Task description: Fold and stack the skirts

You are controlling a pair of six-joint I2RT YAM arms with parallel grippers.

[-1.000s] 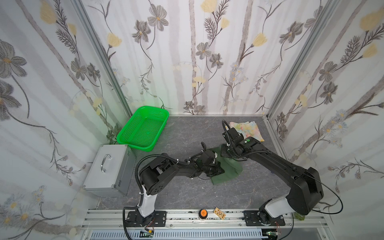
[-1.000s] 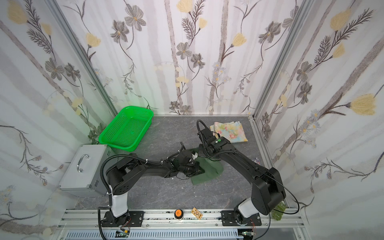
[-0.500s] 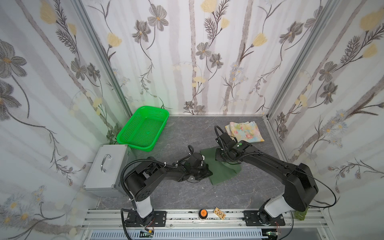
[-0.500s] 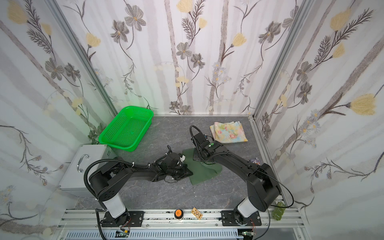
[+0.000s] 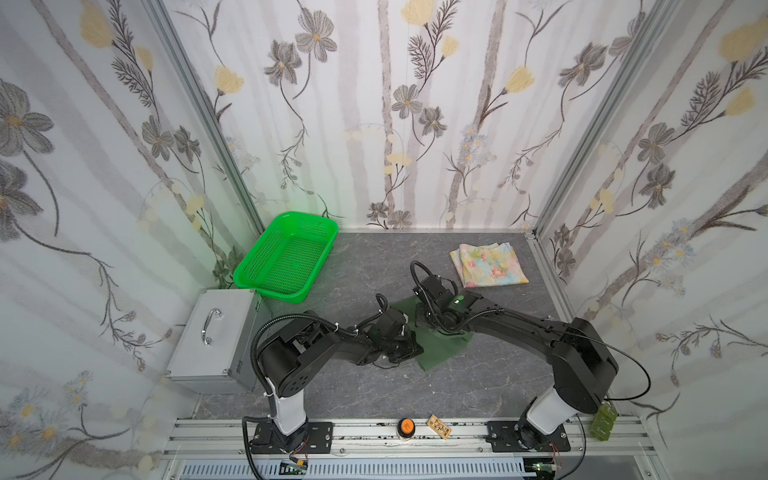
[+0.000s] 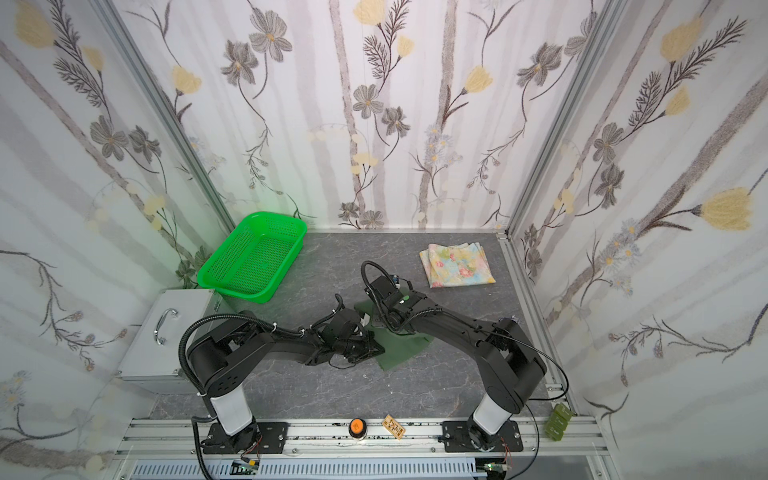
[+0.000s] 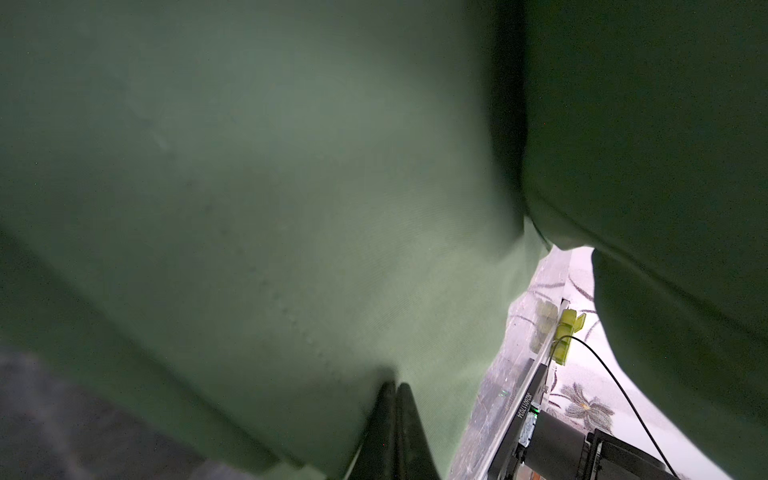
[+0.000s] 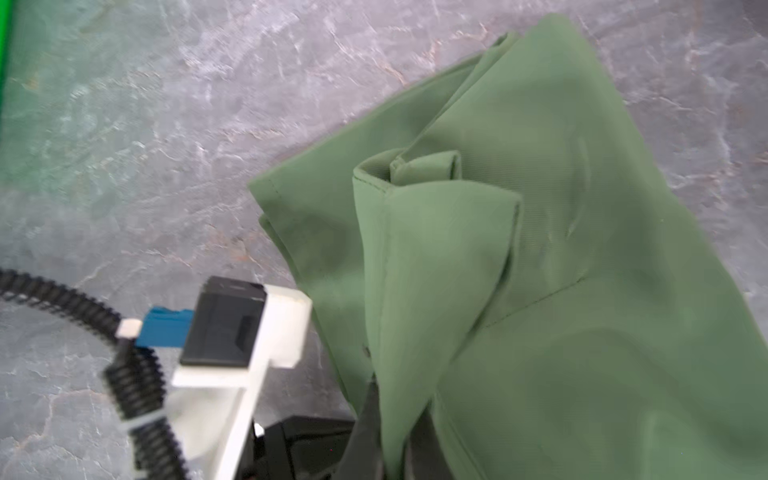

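The dark olive green skirt lies partly folded on the grey table, mid-front. My left gripper sits low at its left edge. In the left wrist view the left gripper is shut on the olive cloth, which fills the picture. My right gripper is at the skirt's far edge. The right gripper pinches a raised fold of the olive skirt. The floral pastel skirt lies folded at the back right, apart from both grippers.
A bright green mesh basket stands at the back left. In front of it sits a metal case with a handle. An orange button and a small board lie on the front rail. Walls close three sides.
Both grippers have moved left with the olive skirt's edge in them, the right one coming off the back right and uncovering the floral skirt. The olive cloth has shifted slightly left.
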